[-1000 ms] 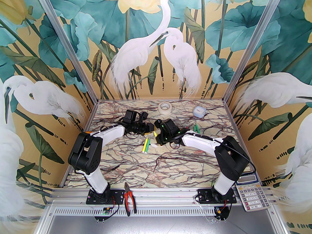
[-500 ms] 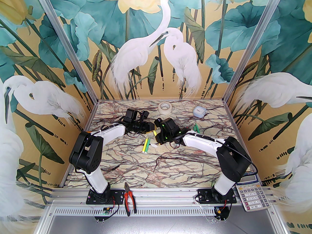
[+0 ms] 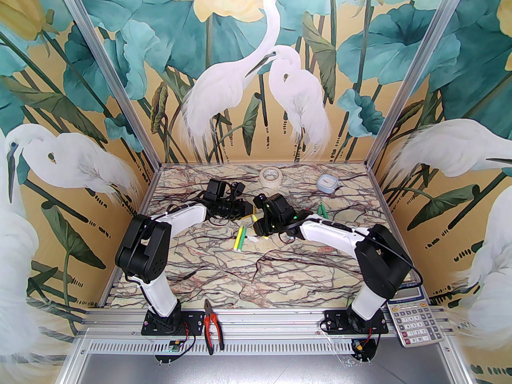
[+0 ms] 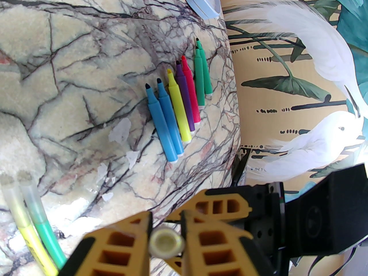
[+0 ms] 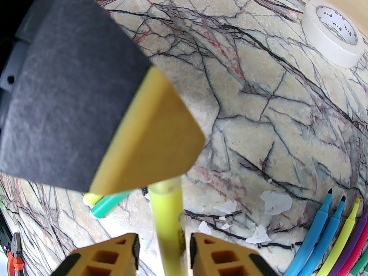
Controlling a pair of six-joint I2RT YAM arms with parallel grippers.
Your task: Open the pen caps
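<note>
in the left pincer [image 4: 166, 221] — a pale pen cap [image 4: 166, 241]; tape roll [image 5: 325, 43] print illegible

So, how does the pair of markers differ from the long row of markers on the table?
The pair has pale caps on; the row shows bare tips. The pair has two markers, yellow and green; the row has seven, with blue, purple and pink too. Both lie flat on the table, side by side.

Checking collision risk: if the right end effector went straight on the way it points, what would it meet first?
Probably the left end effector, shut on the far end of the yellow marker lying between the right end effector's open jaws; depth unclear.
</note>
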